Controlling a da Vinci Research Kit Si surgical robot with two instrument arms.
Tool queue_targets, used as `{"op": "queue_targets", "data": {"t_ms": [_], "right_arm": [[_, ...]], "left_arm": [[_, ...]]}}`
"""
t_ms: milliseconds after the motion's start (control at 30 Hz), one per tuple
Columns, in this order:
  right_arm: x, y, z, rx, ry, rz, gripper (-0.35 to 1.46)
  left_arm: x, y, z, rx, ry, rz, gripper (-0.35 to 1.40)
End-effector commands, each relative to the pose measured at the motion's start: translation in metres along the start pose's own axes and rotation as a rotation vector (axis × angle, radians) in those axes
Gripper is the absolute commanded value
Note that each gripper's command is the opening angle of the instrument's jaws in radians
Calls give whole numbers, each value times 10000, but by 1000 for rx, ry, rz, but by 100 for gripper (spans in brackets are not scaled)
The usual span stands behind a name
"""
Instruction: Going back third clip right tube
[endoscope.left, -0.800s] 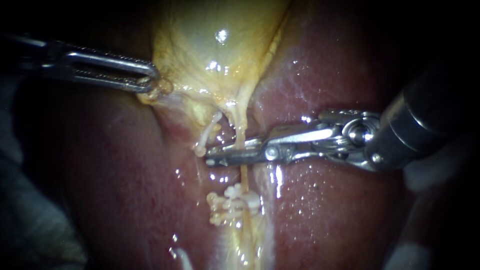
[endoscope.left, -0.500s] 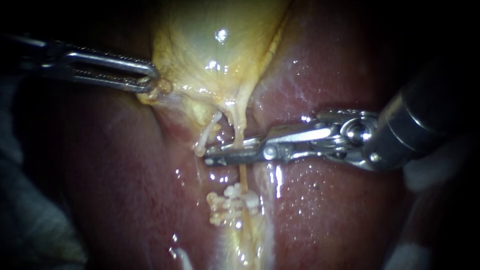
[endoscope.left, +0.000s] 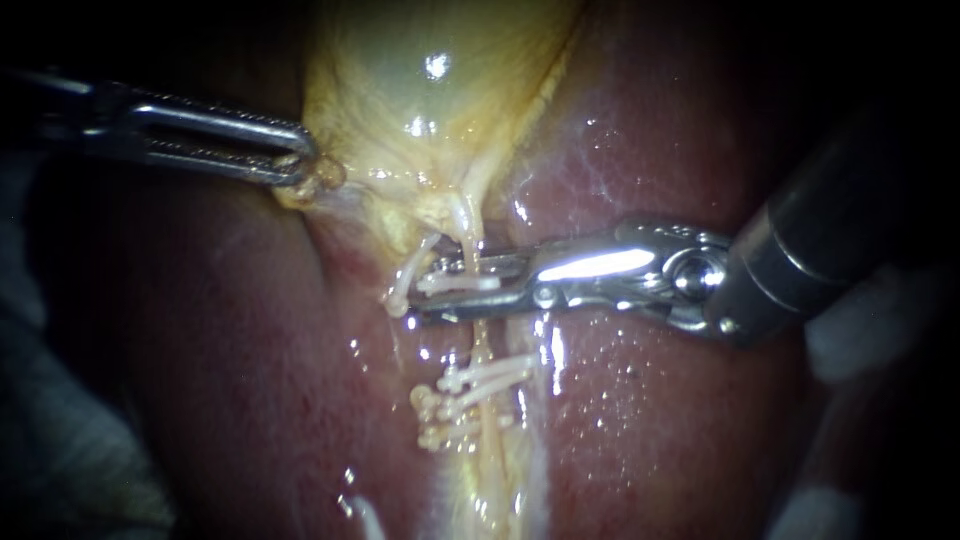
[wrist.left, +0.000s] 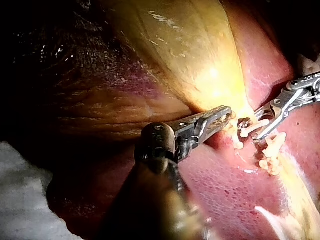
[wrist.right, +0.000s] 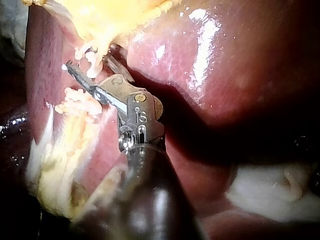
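Note:
The yellow gallbladder (endoscope.left: 430, 100) lies on the red liver (endoscope.left: 650, 420). My left instrument (endoscope.left: 298, 162) is shut on the gallbladder's lower left edge, also seen in the left wrist view (wrist.left: 225, 117). A thin pale right tube (endoscope.left: 468, 245) runs down from the gallbladder. My right instrument (endoscope.left: 450, 287) comes in from the right, its jaws open to either side of that tube. A white clip (endoscope.left: 458, 283) sits across the tube between them. It also shows in the left wrist view (wrist.left: 249, 129) and the right wrist view (wrist.right: 92, 59).
A cluster of white clips (endoscope.left: 470, 392) crosses the same tube lower down. Another white clip (endoscope.left: 405, 285) hangs on a tube just left of the right instrument's tip. White gauze (endoscope.left: 60, 470) lies at the lower left and more gauze (endoscope.left: 870, 330) at the right.
The right instrument's jaws, closed on the tube before, now stand apart and a white clip shows across the tube between them. The lower clips have tilted. The left instrument holds still.

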Motion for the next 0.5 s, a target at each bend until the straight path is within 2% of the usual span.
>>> {"op": "queue_targets", "data": {"t_ms": [33,367,500], "right_arm": [[0,0,0,-1,0,0,41],[-6,5,-2,0,-1,-16,44],[-9,2,-11,1,-6,-124,45]], "left_arm": [[0,0,0,0,0,0,-35],[0,0,0,0,0,0,-35],[-1,0,-2,-1,-1,1,-35]]}}
